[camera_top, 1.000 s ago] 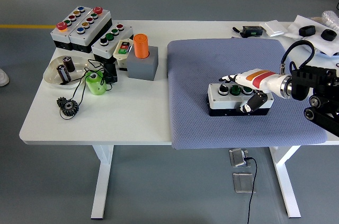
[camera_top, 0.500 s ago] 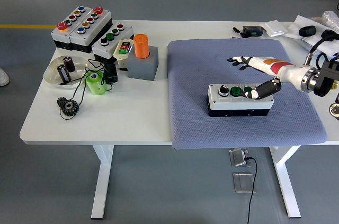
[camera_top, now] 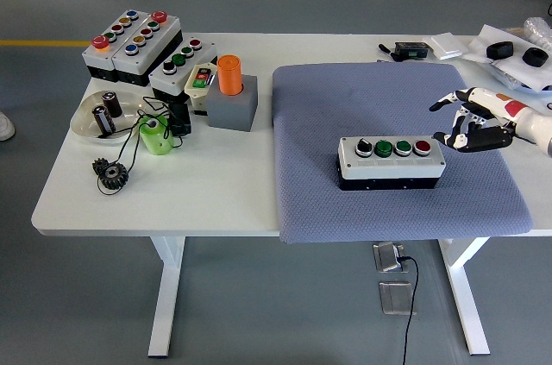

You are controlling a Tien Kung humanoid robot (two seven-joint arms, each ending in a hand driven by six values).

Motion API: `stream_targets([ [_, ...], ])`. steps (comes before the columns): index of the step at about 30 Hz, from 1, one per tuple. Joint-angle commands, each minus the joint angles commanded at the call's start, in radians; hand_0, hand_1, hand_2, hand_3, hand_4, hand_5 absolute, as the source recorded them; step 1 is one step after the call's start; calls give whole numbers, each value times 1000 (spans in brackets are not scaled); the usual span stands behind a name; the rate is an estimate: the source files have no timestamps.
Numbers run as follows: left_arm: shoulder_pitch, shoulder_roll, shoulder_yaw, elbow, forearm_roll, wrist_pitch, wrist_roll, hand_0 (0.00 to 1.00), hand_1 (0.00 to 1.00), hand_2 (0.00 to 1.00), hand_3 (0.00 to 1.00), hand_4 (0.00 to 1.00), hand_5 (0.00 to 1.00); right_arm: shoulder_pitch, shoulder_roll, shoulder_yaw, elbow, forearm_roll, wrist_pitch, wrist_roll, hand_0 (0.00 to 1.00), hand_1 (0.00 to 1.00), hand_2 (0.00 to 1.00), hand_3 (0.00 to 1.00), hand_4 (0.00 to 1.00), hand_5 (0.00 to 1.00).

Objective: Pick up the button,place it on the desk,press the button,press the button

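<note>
The four-button control box [camera_top: 392, 160] lies flat on the blue-grey mat [camera_top: 345, 97] that covers the right half of the white surface [camera_top: 198, 184], long side roughly parallel to the near edge, its button face turned upward. That face carries, left to right, a black selector knob [camera_top: 364, 148], two green buttons [camera_top: 393, 147] and a red button [camera_top: 422, 147]; all are exposed from above, an orientation that suits a downward press. The mat probably serves to keep the box from sliding under pressing force. The right hand [camera_top: 473, 122] hangs above the mat just beside the box's right end, apart from it, with the fingers [camera_top: 455, 135] loosely spread and holding nothing; the white forearm enters from the right edge. Judged from this layout, the pick-and-place steps are complete and the hand stands off to the side of the box; how the pressing stands at this moment cannot be determined. The left hand is not visible. Well apart on the left of the surface stand further button boxes [camera_top: 132, 44], an orange cylinder [camera_top: 229, 75] seated in a grey block [camera_top: 231, 109], a white dish [camera_top: 108, 114], a green cup [camera_top: 155, 135] and a black gear [camera_top: 111, 173], none involved in the task
</note>
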Motion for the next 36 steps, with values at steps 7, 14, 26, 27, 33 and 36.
stream_targets([
  [7,-4,0,-1,0,0,0,0,656,702,725,509,315,974,1,1,-24,11,-35,43,-51,31,2,104,735,631,377],
  [14,-9,-1,1,0,-3,0,0,656,702,725,509,315,969,13,31,-37,-3,-49,44,-67,35,2,96,755,628,398],
  [26,-7,-2,3,0,-4,0,0,656,702,724,508,314,966,15,51,-51,-8,-50,37,-77,35,2,97,761,623,406],
  [27,-7,-2,3,0,-2,0,1,656,702,724,508,314,966,16,54,-53,-12,-53,37,-80,35,2,97,761,623,406],
  [33,-7,-2,6,0,-4,0,2,656,702,724,508,316,967,19,63,-56,-22,-56,38,-86,36,2,99,761,622,407],
  [36,-7,-2,6,0,-4,0,2,656,702,724,508,316,967,22,65,-65,-29,-58,42,-91,36,2,99,761,622,407],
])
